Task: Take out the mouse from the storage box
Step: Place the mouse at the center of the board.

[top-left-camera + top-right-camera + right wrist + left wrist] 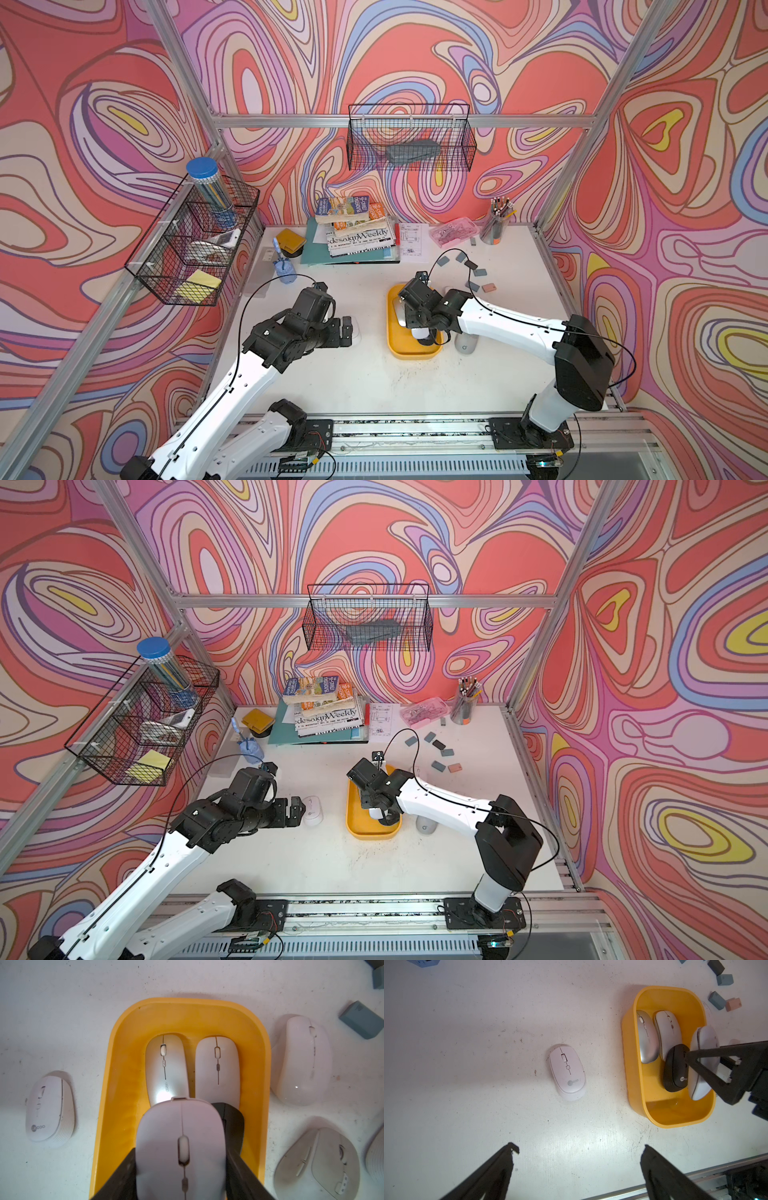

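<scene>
the right pincer (180, 1167) is clamped on the sides of a pale mouse (180, 1130), held above the yellow storage box (116, 1064) and over a black mouse (232, 1122). it looks lifted but not yet clear of the box, so carrying it out and setting it on the surface (62, 1022) remains. a silver mouse (166, 1068) and a white mouse (218, 1068) lie side by side further in. the left pincer (579, 1153) hangs wide open and empty, left of the box, near a loose mouse (568, 1073).

White arms (232, 386), black joints (582, 361)
</scene>
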Controlling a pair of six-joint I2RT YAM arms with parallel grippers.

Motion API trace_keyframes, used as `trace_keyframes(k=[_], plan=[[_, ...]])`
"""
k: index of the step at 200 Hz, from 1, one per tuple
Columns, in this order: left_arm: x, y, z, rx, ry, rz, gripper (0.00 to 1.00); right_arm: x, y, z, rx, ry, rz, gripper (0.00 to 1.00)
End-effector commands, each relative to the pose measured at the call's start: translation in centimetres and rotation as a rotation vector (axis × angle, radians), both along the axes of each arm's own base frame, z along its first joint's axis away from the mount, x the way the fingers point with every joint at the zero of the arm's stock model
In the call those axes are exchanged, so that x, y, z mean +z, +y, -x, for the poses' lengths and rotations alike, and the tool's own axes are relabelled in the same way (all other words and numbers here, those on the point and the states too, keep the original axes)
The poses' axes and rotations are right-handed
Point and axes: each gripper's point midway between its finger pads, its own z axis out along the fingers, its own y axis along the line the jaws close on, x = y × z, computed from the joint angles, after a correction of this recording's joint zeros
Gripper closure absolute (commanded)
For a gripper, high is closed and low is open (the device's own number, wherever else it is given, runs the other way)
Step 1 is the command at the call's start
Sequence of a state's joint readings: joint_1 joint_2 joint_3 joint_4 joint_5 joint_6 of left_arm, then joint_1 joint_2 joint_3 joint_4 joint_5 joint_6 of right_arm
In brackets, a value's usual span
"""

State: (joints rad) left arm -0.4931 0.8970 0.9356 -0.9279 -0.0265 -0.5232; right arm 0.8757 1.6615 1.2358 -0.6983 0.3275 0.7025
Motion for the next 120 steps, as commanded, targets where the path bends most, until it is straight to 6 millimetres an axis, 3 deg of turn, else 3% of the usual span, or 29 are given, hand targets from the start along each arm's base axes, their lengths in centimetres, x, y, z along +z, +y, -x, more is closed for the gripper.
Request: trace_keyframes(k=[1,34,64,94,120], plan=[[0.2,-0.2,0.1,-0.016,-0.011,0.010,0.01,1.6,-3.1,0.0,-0.079,-0.029,0.067,0.46],[0.5,-0.2,0.1,-0.020,-0.022,0.017,0.01,1.5,-10.1,1.4,-0.240,0.012,0.094,0.47],[0.5,-0.3,0.2,-0.024,-0.024,0.024,0.01,0.1,-16.0,4.2,-0.384,0.079,0.108,0.47],[0.7,-0.4,0.3,-0.029,-0.027,0.033,0.01,-1.9,-19.7,6.5,-0.489,0.149,0.138,0.46],[0.7,-0.4,0.4,-0.030,-0.032,0.041,0.01,-3.5,-20.7,8.1,-0.540,0.199,0.114,0.46]])
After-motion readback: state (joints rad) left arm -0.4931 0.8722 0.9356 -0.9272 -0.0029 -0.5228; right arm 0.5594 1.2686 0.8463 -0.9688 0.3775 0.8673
